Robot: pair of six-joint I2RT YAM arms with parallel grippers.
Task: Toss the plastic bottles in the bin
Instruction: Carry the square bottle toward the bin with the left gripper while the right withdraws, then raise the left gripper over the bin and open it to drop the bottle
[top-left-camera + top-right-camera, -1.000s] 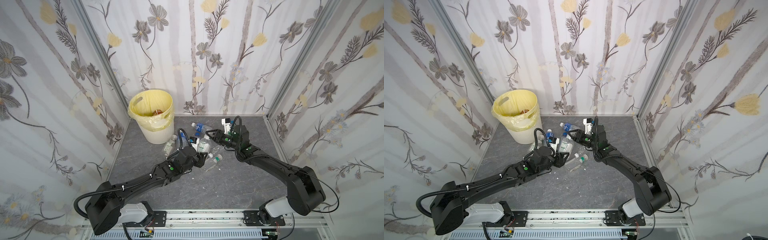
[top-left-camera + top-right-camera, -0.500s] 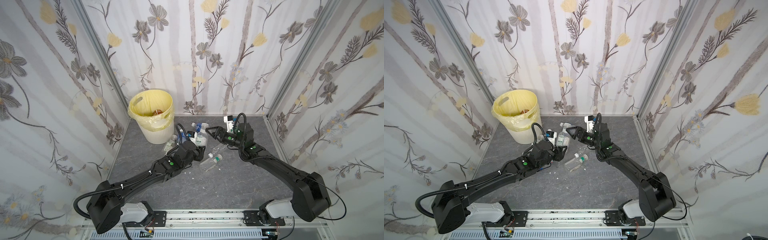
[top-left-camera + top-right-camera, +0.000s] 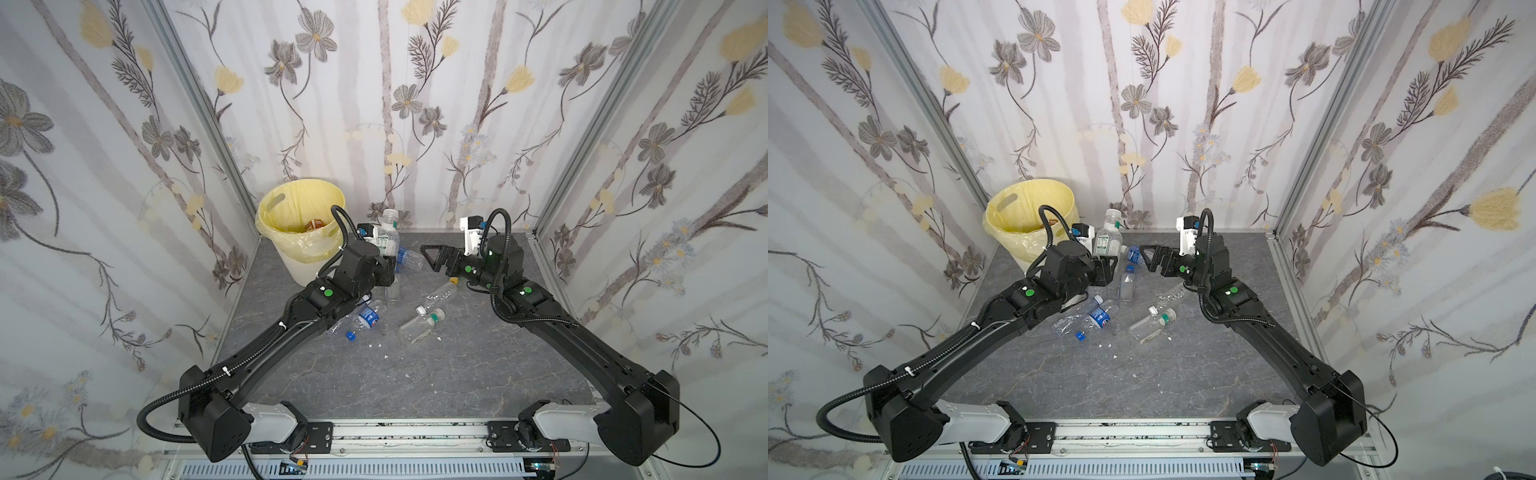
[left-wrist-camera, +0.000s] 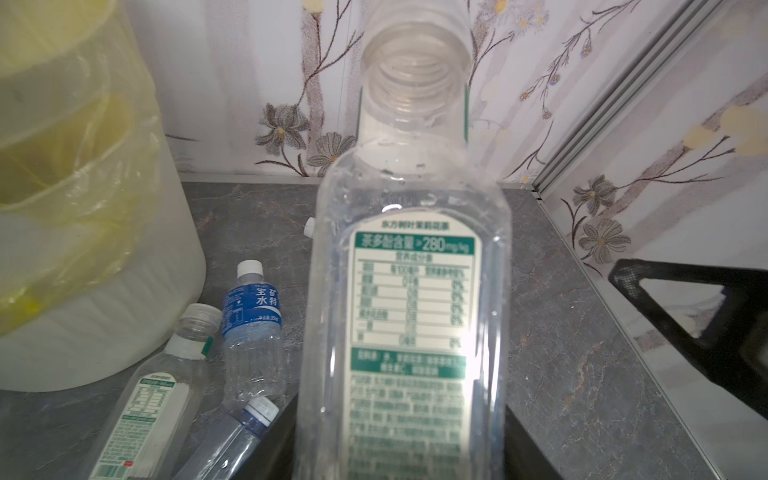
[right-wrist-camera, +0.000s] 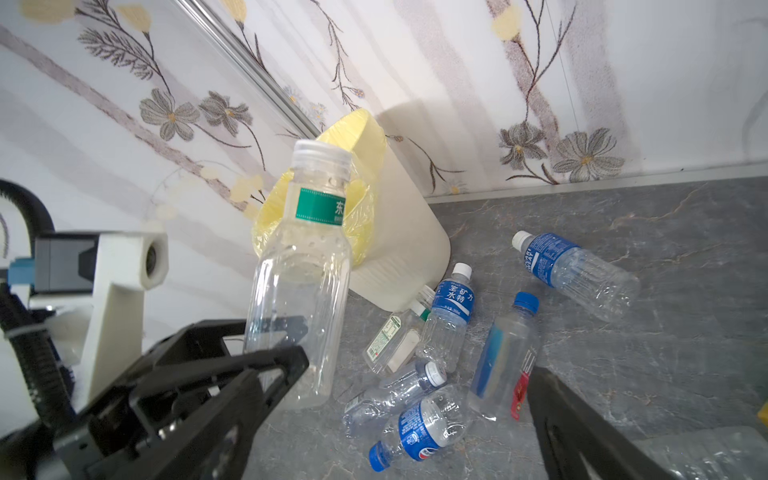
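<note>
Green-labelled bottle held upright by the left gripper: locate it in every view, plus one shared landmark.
Top view: bottle near centre, right of the bin.
Top view: bottle, same place.
Left wrist: bottle fills the middle.
Right wrist: bottle overlaps the bin.
Shared landmark: the bin.

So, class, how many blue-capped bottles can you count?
2. The blue-and-red bottle lies back-centre; the logo bottle lies nearer the front, beside the left arm. More may hide under it.
</note>
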